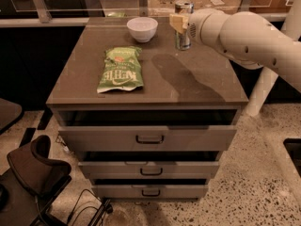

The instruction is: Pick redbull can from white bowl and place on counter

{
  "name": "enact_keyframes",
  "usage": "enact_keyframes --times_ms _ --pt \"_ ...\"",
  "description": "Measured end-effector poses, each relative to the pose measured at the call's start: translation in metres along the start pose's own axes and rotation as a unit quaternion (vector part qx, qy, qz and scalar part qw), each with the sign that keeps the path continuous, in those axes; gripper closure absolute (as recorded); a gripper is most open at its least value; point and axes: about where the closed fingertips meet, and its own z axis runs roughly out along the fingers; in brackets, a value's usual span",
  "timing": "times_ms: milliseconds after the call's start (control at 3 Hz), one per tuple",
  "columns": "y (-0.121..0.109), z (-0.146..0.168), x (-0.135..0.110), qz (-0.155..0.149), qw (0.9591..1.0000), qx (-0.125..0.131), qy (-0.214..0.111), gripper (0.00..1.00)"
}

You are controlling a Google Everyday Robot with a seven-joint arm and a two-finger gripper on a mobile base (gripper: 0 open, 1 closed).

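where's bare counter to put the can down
Widest free patch: the counter right of the green chip bag, in front of the redbull can. A narrow strip lies left of the bag. The back edge is crowded: white bowl, then the can in the hand.

Colour rundown: the counter [197, 79] is a matte grey-brown, and the drawers [103, 138] under it are lighter grey with dark handles [150, 139]. The white bowl [142, 28] is plain glossy white, no pattern. The redbull can [183, 37] is silver-blue with a shiny silver top. The claw [180, 22], at the counter's back right by the can, shows tan on a cream-white arm [249, 32]. The chip bag [121, 69] is green with white lettering. The floor [263, 173] is speckled beige.
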Motion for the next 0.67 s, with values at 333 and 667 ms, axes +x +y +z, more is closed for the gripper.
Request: enact_keyframes --times_ms 333,667 --pt "-0.014 -0.008 0.018 0.001 0.9999 0.011 0.003 1.00" --pt "-0.018 -0.007 0.042 0.006 0.9999 0.005 -0.008 1.00"
